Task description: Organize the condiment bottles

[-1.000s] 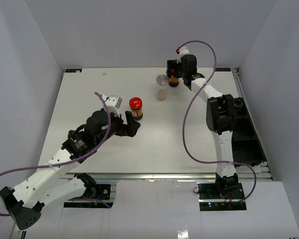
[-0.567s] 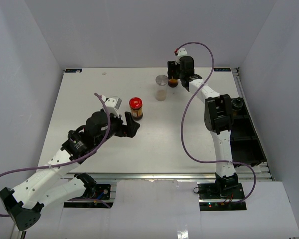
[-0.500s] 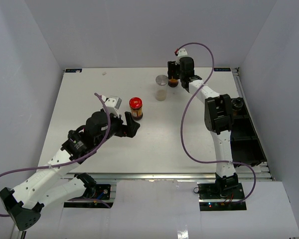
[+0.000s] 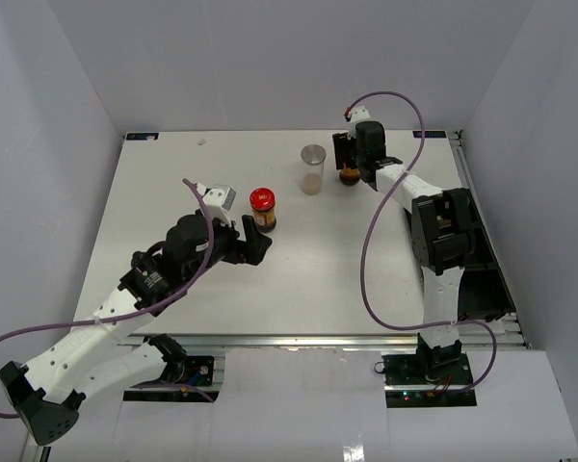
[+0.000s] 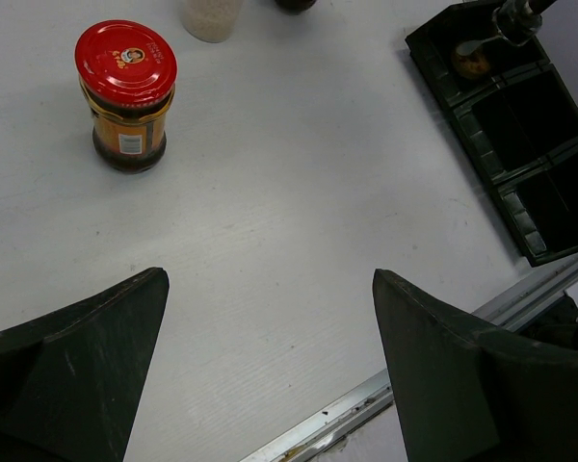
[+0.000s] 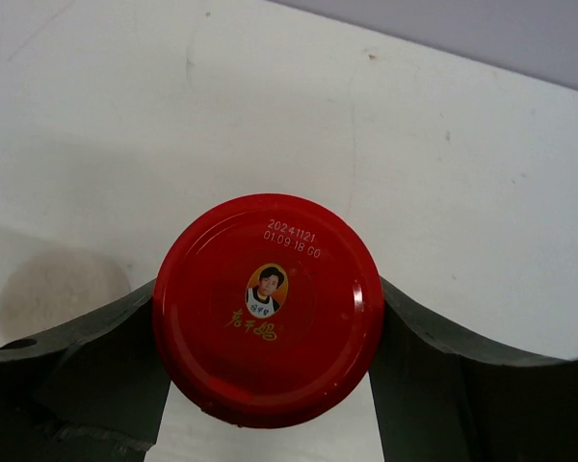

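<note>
**A:** At the lower left of the overhead view, how does the left gripper [image 4: 255, 238] stand?

**B:** Its fingers are spread wide with nothing between them, high over the table [image 4: 173, 173]. The left red-capped bottle [image 4: 262, 210] stands upright just beyond them, touching neither finger. In the left wrist view it sits at the upper left.

**A:** And toward the middle?

**B:** The clear bottle [image 4: 313, 169] with the silver-grey lid stands upright at upper centre, on its own.

**A:** To its right?

**B:** The right gripper [image 4: 351, 166] is clamped on the right red-capped bottle [image 4: 350, 176]. Its wrist view shows the red cap pinched between both fingers [image 6: 96, 366]. I cannot tell whether the bottle rests on the table.

**A:** The right edge?

**B:** The black tray [image 4: 486, 279] lies there, with a black-capped bottle [image 4: 459, 199] in its top compartment.
</note>
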Tool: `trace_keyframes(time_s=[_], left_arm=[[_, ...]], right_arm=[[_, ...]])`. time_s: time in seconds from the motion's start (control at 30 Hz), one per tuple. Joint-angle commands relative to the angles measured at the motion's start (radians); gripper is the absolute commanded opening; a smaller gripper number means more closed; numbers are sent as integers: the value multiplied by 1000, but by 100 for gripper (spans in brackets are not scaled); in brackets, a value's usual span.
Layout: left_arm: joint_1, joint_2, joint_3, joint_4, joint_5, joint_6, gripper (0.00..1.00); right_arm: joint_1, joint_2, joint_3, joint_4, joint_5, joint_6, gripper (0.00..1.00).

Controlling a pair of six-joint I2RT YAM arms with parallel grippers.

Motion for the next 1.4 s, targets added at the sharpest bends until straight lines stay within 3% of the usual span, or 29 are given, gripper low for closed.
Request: trace_keyframes(time_s=[0.0, 0.23, 0.4, 0.6, 0.87, 1.2, 1.37], left_arm=[[1, -3, 37, 35, 25, -7, 98], [1, 27, 83, 28, 73, -23, 98], [1, 15, 89, 27, 91, -32, 98], [1, 13, 84, 21, 101, -39, 98], [1, 24, 52, 61, 117, -63, 98], [1, 47, 61, 73, 129, -45, 98], [1, 44, 87, 41, 134, -28, 98]], right_arm=[[-3, -265, -115, 95, 42, -47, 8], [-4, -639, -379, 26, 87, 1, 8], [-18, -887, -532, -115, 230, 44, 8], [-87, -1076, -650, -232, 310, 34, 8], [-355, -1184, -741, -282, 259, 99, 8], [-469, -1263, -893, -194, 416, 189, 8], [-529, -1266, -930, -104, 419, 222, 8]])
